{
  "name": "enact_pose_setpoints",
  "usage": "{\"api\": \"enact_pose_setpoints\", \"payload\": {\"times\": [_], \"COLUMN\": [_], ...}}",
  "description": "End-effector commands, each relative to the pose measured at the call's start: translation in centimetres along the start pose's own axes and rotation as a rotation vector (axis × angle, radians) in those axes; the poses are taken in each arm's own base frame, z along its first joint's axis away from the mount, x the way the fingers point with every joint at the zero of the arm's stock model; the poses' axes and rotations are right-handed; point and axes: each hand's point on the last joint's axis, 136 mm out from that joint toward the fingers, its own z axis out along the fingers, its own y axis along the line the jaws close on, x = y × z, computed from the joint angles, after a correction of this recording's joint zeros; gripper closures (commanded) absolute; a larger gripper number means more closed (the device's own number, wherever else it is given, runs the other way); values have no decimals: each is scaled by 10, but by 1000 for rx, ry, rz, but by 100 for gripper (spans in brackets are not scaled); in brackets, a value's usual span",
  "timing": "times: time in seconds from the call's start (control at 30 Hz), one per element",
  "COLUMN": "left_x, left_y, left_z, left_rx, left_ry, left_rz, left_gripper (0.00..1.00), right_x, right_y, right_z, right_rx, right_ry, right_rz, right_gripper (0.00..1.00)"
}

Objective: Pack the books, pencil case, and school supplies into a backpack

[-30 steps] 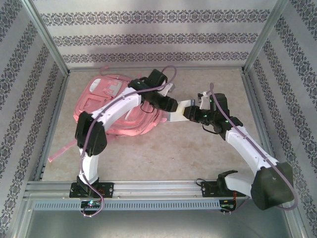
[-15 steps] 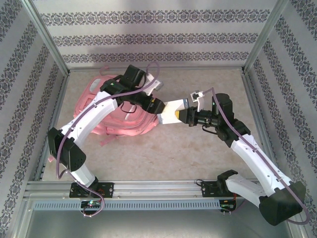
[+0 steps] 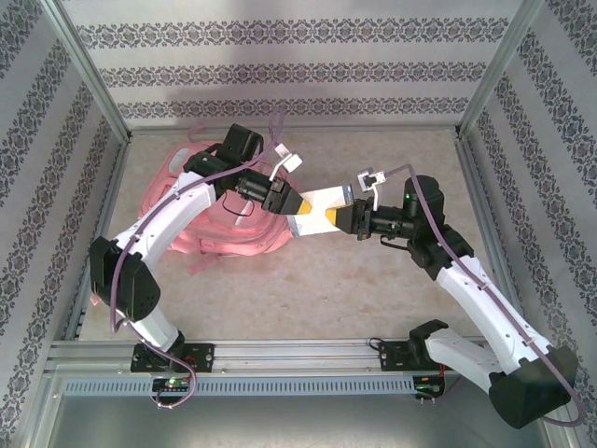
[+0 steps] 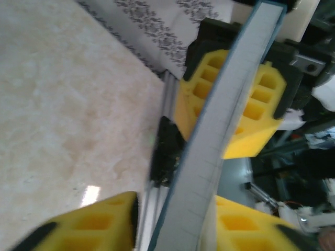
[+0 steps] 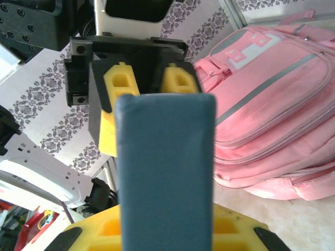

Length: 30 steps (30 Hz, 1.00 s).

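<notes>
- Top view: the book (image 3: 317, 207) is held off the surface (image 3: 308, 308), spanning the gap between the two arms, just beside the backpack (image 3: 244, 238). The left fingers (image 3: 285, 201) are at its end nearer the backpack, and the right fingers (image 3: 351, 219) are at the other end. The left arm lies across the backpack, so I cannot make out whether any zip is open.
- Left wrist view: the book runs edge-on, a grey block of pages between thin blue-green covers. It passes between the left fingers (image 4: 89, 225), which stand close on either side. One seems to touch and a sliver of gap shows beside the other, so I cannot tell whether they grip it firmly. The picture is blurred.
- Right wrist view: the right fingers (image 5: 104, 230) are clamped on the book's near end. Its plain teal spine looks smooth, with no title to read. The far end reaches the left fingers.
- The book is probably light and fairly stiff but thin, so it may slip or pivot in a pinch near a corner. A hold across the thickness, well in from the edge, looks safest.
</notes>
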Motion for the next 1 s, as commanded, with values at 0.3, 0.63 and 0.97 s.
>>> {"api": "enact_pose_setpoints", "payload": {"times": [0.3,0.63,0.97], "left_x": [-34,-43,-10], "left_y": [-15,-31,-54], "left_z": [-10,-11,-12], "left_rx": [40,62,106], "left_ry": [-186,-284,-91], "left_rz": [53,12,91], "left_gripper": [100,100,100], "right_x": [-28,-44,-32], "right_y": [-19,-5,25], "right_z": [-23,-32,-14], "right_rx": [156,84,-50], "right_ry": [-265,-324,2], "right_rz": [94,127,58], "right_gripper": [32,21,25]}}
